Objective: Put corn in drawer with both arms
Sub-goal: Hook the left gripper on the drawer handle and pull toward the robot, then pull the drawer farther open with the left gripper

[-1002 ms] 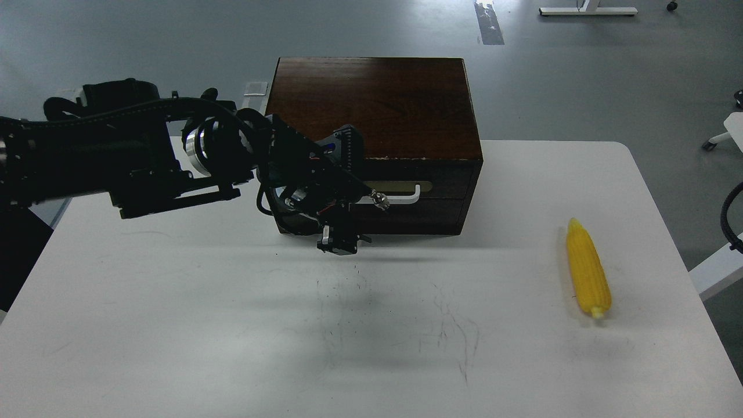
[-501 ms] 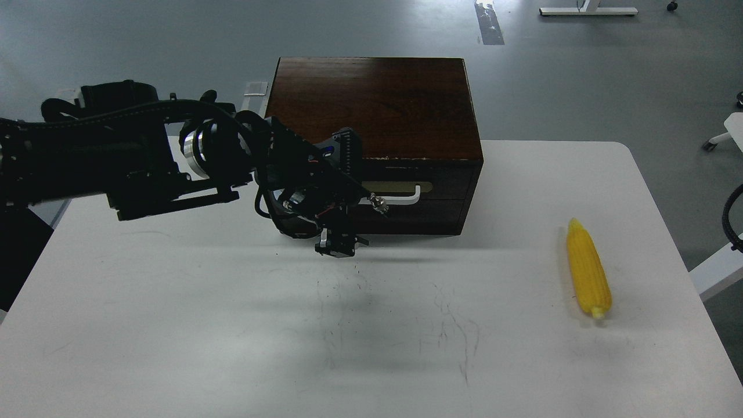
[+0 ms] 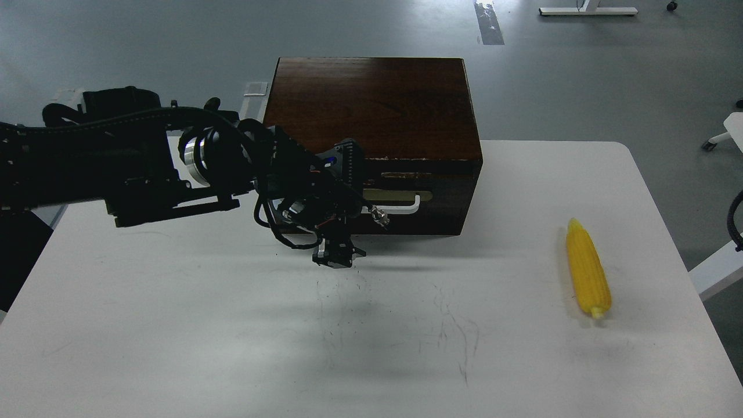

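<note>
The yellow corn (image 3: 587, 270) lies on the white table (image 3: 232, 325) at the right, pointed tip away from me. The dark brown box (image 3: 371, 104) stands at the back middle. Its drawer (image 3: 441, 203) is pulled out a little, with a thin pale strip showing above the front. My left gripper (image 3: 363, 203) covers the left end of the white bar handle (image 3: 403, 204) and is open; its fingers are dark and hard to separate. My right gripper is out of view.
A black cable (image 3: 736, 223) of the right arm shows at the right edge. Faint pencil marks (image 3: 453, 331) cover the table's middle. A white stand (image 3: 586, 9) is on the floor behind.
The drawer front and its handle have moved toward me a little, opening a narrow gap at the top. My left gripper moved back with the handle. The corn has not moved.
</note>
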